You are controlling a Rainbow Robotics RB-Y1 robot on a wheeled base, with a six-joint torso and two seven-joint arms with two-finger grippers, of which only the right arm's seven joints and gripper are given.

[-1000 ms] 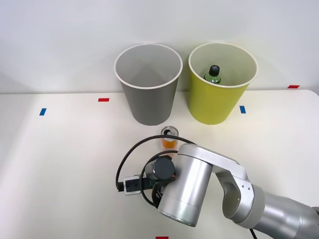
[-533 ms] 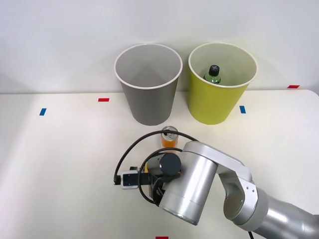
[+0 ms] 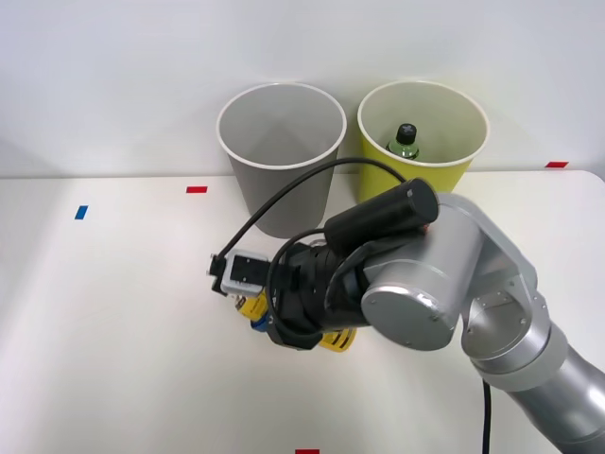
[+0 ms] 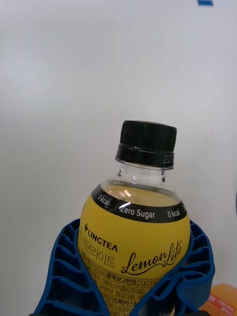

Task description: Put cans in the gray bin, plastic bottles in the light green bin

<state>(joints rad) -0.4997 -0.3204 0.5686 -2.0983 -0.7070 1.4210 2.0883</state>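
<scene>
My right gripper (image 4: 133, 281) is shut on the yellow-labelled plastic bottle (image 4: 136, 232), whose black cap points away from the wrist. The blue fingers (image 4: 61, 269) hug both sides of its body. In the front view the gripper (image 3: 253, 312) holds the bottle (image 3: 249, 305) above the table, in front of the gray bin (image 3: 281, 180). The light green bin (image 3: 444, 168) stands to the right of the gray one, with a green black-capped bottle (image 3: 404, 140) upright inside. A sliver of the orange can (image 4: 224, 298) shows beside the fingers. In the front view my arm hides it.
My bulky arm (image 3: 435, 284) covers the table's middle and right, just in front of both bins. Small red (image 3: 197, 189) and blue (image 3: 80, 212) tape marks lie on the white table (image 3: 113, 331). A black cable (image 3: 284, 203) loops from the wrist up past the gray bin.
The arm has risen and swung up toward the bins, lifting the yellow bottle off the table. The orange can, visible earlier in front of the gray bin, is now behind the arm.
</scene>
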